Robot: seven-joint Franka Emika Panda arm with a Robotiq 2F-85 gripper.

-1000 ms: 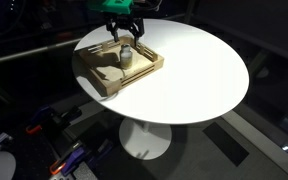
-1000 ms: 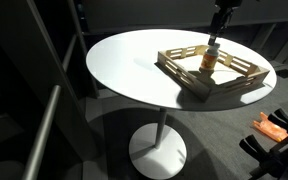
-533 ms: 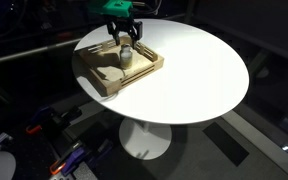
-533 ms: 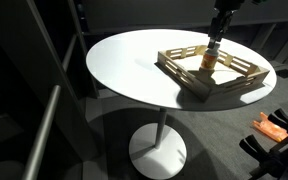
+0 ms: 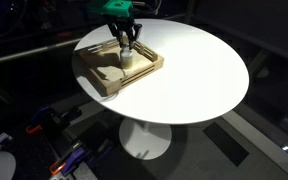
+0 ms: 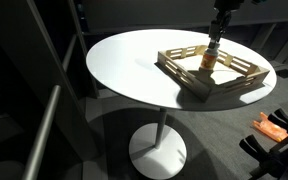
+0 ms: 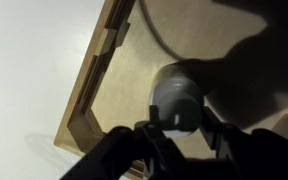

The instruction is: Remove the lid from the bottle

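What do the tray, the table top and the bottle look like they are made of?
Tray: pale bare wood, probably thin boards or plywood, going by its tan colour and slatted walls. Table: smooth matte white top with an even surface and no grain, likely laminate or painted board. Bottle: pale grey-white and looks like plastic, but the dim, blurred view leaves glass open.

Bottle (image 5: 126, 57) stands in the tray (image 5: 108, 92) on the table (image 5: 194, 70).

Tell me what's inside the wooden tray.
The bottle stands inside the tray, the tool shut on its top. The lid is partly covered by the tool, and the tray floor beneath the bottle is hidden.
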